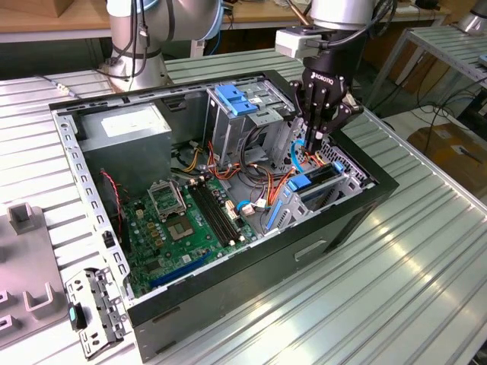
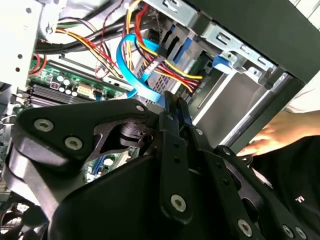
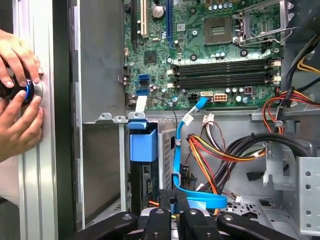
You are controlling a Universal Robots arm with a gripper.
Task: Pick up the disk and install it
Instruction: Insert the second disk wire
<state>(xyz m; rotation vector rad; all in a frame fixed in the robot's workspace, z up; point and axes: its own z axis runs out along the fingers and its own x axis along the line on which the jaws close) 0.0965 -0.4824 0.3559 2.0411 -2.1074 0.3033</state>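
Inside the computer case [image 1: 228, 319], narrow fingers [image 2: 172, 120] near the disk [image 3: 143, 145]; first wrist view adds hands [image 3: 20, 100].

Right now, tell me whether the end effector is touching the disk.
Cannot tell. In the first wrist view the end effector hangs close by the disk; any gap is hidden.

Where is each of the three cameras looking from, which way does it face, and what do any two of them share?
Exterior view: off the arm, above one corner of the open computer case, looking down at the motherboard and the tool, shut over the drive bay.
First wrist view: on the arm, facing down past the tool at the motherboard; a person's hands rest beside the case.
Second wrist view: on the arm, looking along the shut fingers toward the bay.
Both wrist views share the blue cable.
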